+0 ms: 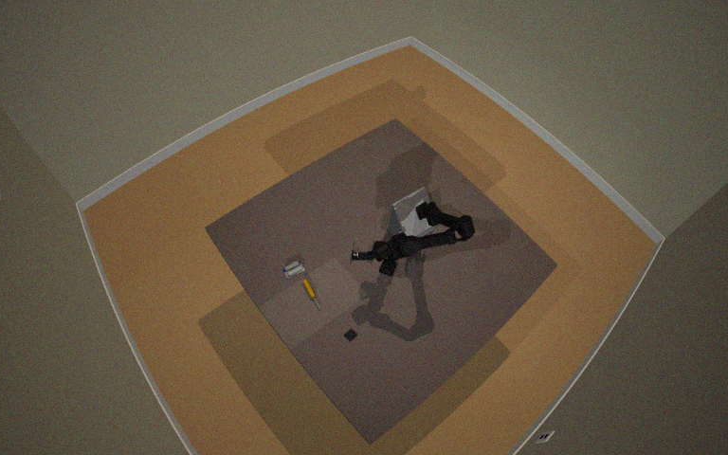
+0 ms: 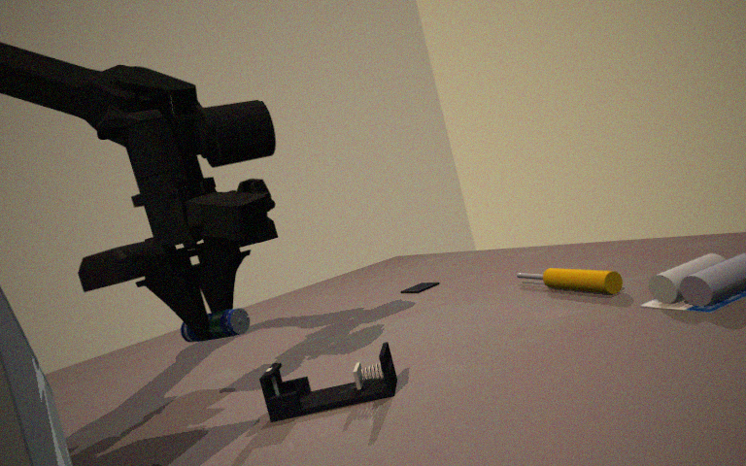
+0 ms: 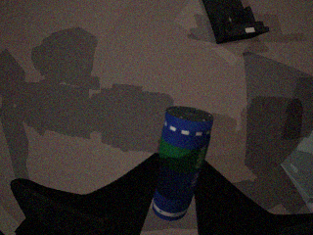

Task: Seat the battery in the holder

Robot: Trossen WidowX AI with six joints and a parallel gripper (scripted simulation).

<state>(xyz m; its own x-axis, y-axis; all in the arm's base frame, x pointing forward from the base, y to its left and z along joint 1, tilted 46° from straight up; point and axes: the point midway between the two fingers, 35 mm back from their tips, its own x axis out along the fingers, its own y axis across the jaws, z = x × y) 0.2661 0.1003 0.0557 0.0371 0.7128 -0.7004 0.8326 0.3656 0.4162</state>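
Observation:
The blue and green battery [image 2: 239,321] [image 3: 185,134] is held crosswise between the fingertips of my gripper [image 2: 211,330] [image 3: 178,163], which is shut on its middle. It looks raised off the table and lies nearly level, slightly tilted in the exterior view. Its plain flat end faces right there; the other end's face is hidden. The black holder [image 1: 361,256] [image 2: 330,397] [image 3: 225,22] stands on the table apart from the battery and is empty. Its white plate and spring [image 2: 370,372] are at the right end in the exterior view, its lip end at the left.
A yellow screwdriver [image 1: 309,289] [image 2: 582,281], two pale cylinders [image 1: 293,269] [image 2: 724,280] on a blue and white card, and a flat black square [image 1: 351,335] [image 2: 421,287] lie farther off. A grey-white angular object [image 1: 408,211] [image 2: 1,357] stands near the arm.

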